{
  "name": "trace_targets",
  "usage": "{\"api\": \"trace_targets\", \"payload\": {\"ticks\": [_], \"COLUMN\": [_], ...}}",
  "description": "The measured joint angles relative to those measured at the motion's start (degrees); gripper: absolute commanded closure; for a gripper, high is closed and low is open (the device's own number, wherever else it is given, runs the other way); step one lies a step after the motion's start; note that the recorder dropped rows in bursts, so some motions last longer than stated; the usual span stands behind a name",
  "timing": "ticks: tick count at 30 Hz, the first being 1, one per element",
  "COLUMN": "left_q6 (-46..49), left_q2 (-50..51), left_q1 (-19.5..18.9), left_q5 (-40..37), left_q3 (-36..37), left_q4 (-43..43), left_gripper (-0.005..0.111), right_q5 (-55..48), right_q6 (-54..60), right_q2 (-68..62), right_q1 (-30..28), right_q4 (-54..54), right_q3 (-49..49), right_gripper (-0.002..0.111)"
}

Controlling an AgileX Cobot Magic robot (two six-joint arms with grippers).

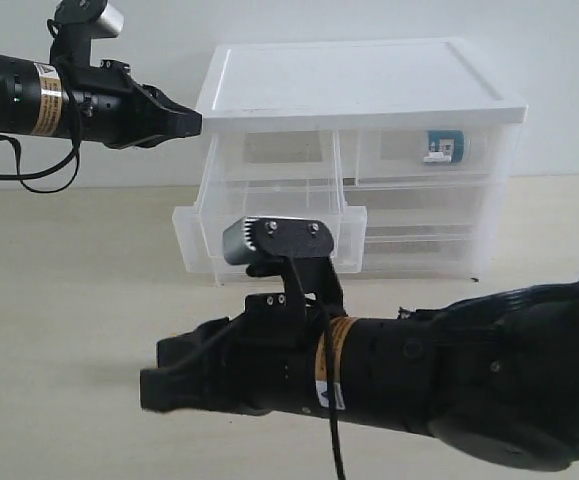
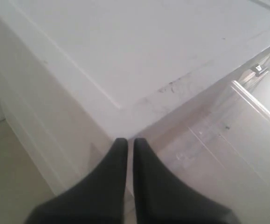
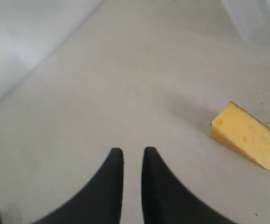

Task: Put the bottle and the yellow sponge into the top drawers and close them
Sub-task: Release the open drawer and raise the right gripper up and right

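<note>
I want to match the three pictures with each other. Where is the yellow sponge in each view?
Exterior view: not visible; the right arm fills the foreground where it might lie.
Left wrist view: not in it; only the drawer unit's white top and the pulled-out drawer.
Right wrist view: the yellow sponge lies on the table, apart from the right gripper.
Shared landmark: the clear pulled-out drawer, whose corner also shows in the right wrist view.

My left hand [image 2: 126,151] hovers nearly closed at the corner of the drawer unit's white top [image 2: 139,51]; beyond it an open translucent drawer [image 2: 228,140].
</note>
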State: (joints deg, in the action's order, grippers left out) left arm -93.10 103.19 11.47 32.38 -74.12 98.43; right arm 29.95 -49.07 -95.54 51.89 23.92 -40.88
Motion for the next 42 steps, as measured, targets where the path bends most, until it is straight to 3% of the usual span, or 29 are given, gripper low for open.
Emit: {"api": "trace_targets", "payload": {"ticks": [9, 18, 21, 24, 29, 32, 42], "left_q6": [-1.1, -2.3, -3.1, -3.7, -6.2, -6.9, -9.6], "left_q2": [0.0, 0.0, 0.0, -0.5, -3.2, -4.8, -9.8], "left_q1": [0.0, 0.0, 0.0, 0.0, 0.0, 0.0, -1.2], "left_q5": [0.1, 1.9, 1.9, 1.6, 1.6, 2.1, 9.0], "left_q3": [-0.1, -0.1, -0.1, -0.1, -0.1, -0.1, 0.6], "left_q4": [1.2, 1.2, 1.3, 1.4, 1.4, 1.4, 1.4], "left_gripper": [0.103, 0.103, 0.103, 0.103, 0.103, 0.103, 0.103], "right_q5": [-28.8, -70.2, -79.6, -82.8, -84.4, -84.7, -84.7], "right_q6": [1.8, 22.5, 29.8, 38.6, 59.3, 65.3, 69.7], "right_q2": [13.5, 16.1, 16.1, 16.1, 15.3, 13.7, 4.6], "right_q1": [0.0, 0.0, -1.6, -7.5, -20.8, -26.4, -30.0], "right_q4": [18.8, 18.7, 16.7, 8.9, -17.2, -25.3, -28.7], "right_q3": [-3.5, -17.1, -21.1, -25.1, -31.6, -34.4, -41.6], "right_gripper": [0.108, 0.108, 0.108, 0.108, 0.108, 0.108, 0.108]}}
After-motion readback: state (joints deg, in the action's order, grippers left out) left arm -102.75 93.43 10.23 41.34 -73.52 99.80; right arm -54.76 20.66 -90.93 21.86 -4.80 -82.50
